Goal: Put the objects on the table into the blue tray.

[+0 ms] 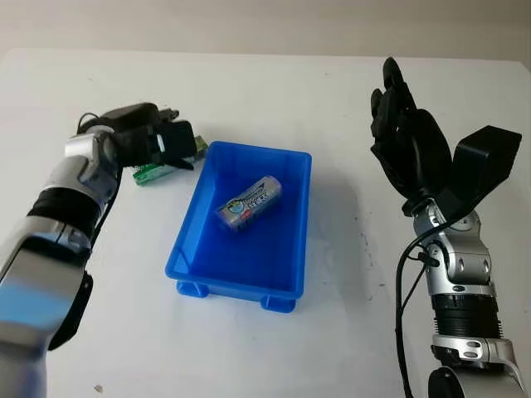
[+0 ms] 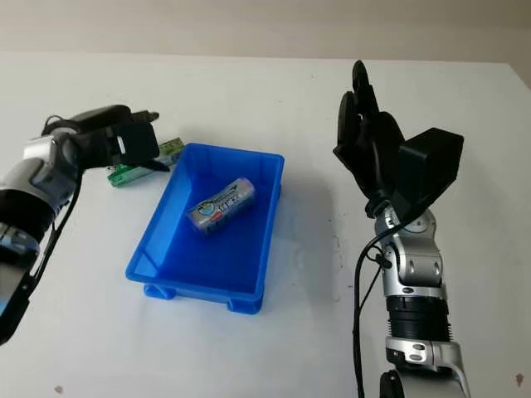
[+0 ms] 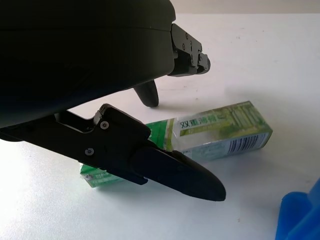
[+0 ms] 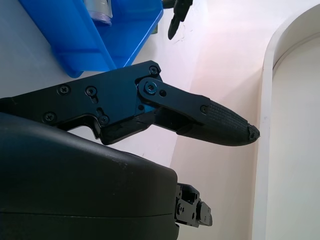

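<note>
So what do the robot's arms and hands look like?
Both arms are shiny silver metal with black bands. The left hand and right hand are black with three chunky fingers and small screws. A thin black cable loops along the right arm.

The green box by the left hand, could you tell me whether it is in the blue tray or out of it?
Out. The green box lies on the white table beside the blue tray, under the left hand.

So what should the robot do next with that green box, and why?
Probably close the left hand on the green box. The box lies on the table beside the blue tray, not gripped yet. A tube is in the tray; the right hand is raised, open.
</note>
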{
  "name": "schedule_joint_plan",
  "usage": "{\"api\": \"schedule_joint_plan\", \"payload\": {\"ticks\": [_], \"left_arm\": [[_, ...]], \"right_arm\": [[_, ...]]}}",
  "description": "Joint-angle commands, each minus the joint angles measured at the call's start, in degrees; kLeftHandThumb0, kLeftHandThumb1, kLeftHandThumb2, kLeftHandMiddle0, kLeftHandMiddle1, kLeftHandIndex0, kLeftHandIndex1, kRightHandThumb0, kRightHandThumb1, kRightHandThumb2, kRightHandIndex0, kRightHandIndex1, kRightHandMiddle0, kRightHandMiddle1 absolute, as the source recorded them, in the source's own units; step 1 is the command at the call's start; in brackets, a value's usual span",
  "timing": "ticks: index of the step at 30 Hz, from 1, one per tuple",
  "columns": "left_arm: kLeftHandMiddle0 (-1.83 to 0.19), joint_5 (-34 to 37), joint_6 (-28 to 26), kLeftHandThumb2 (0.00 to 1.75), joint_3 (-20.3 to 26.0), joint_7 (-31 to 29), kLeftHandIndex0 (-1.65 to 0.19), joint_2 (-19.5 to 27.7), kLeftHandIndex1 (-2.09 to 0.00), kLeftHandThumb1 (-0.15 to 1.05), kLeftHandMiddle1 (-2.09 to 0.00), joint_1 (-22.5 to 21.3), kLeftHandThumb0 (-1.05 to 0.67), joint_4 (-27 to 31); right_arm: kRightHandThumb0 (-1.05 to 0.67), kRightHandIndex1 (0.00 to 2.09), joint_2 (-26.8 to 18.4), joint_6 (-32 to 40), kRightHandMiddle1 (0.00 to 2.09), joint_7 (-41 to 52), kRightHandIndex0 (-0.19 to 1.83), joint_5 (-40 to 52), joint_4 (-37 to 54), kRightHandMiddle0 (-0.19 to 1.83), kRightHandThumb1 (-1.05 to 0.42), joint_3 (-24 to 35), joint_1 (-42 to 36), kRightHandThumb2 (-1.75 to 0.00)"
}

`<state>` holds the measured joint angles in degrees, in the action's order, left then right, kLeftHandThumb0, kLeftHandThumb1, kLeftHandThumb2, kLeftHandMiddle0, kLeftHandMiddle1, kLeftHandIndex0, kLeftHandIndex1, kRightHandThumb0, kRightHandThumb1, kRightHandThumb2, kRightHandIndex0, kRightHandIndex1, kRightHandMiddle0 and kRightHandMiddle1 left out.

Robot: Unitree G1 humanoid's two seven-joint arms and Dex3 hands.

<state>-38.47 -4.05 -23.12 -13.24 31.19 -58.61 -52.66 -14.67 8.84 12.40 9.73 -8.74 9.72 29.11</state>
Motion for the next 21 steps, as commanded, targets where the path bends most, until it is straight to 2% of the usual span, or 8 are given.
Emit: {"api": "schedule_joint_plan", "payload": {"ticks": [1, 2, 4, 9, 11, 12, 14, 21], "left_arm": [[0.19, -0.98, -0.42, 0.05, -0.83, 1.2, -0.2, 0.18, -0.09, 0.87, -1.91, 1.54, -0.66, 2.05], [0.19, -1.21, -0.5, 0.05, -0.86, 1.6, -0.24, 0.17, -0.11, 0.87, -1.91, 1.95, -0.65, 2.62], [0.08, -1.5, -0.85, 0.05, -0.86, 1.75, -0.42, 0.2, -0.25, 0.85, -1.63, 2.75, -0.61, 4.13], [-0.1, -3.19, -0.5, 0.05, -1.42, 3.45, -0.51, 0.9, -0.48, 0.83, -1.56, 5.4, -0.58, 8.17], [-0.15, -4.97, -0.66, 0.05, -2.03, 5.51, -0.33, 1.11, -0.86, 0.81, -1.93, 6.51, -0.59, 9.49], [-0.18, -6.67, -1.4, 0.05, -2.93, 6.33, -0.23, 1.22, -1.05, 0.8, -2.01, 6.92, -0.59, 10.02], [-0.48, -9.16, -2.18, 0.06, -4.15, 7.94, 0.1, 1.36, -1.57, 0.84, -2.08, 7.61, -0.59, 10.49], [-0.23, -13.96, -2.29, 0.07, -7.07, 12.44, -0.23, 1.29, -0.96, 0.96, -2.09, 8.27, -0.37, 7.83]], "right_arm": [[-0.74, 0.0, -0.37, -0.35, 0.0, 0.1, -0.19, 0.36, 0.62, -0.19, -1.05, 0.34, 0.51, -0.79], [-0.74, 0.0, -0.39, -0.42, 0.0, 0.17, -0.19, 0.42, 0.46, -0.19, -1.05, 0.38, 0.57, -0.79], [-0.74, 0.0, -0.5, -0.38, 0.0, 0.38, -0.19, 0.5, 0.22, -0.19, -1.05, 0.4, 0.7, -0.79], [-0.75, 0.0, -0.62, -0.23, 0.0, 0.3, -0.19, 0.37, 0.17, -0.19, -1.05, 0.4, 0.91, -0.78], [-0.75, 0.0, -0.56, -0.38, 0.0, 0.4, -0.19, 0.55, 0.11, -0.19, -1.05, 0.5, 0.97, -0.77], [-0.75, 0.0, -0.54, -0.43, 0.0, 0.41, -0.19, 0.6, 0.08, -0.19, -1.05, 0.54, 1.01, -0.77], [-0.75, 0.0, -0.52, -0.5, 0.0, 0.43, -0.19, 0.68, 0.07, -0.19, -1.05, 0.58, 1.03, -0.77], [-0.75, 0.0, -0.48, -0.3, 0.0, 0.5, -0.19, 1.09, 0.46, -0.19, -1.05, 0.71, 0.81, -0.76]]}}
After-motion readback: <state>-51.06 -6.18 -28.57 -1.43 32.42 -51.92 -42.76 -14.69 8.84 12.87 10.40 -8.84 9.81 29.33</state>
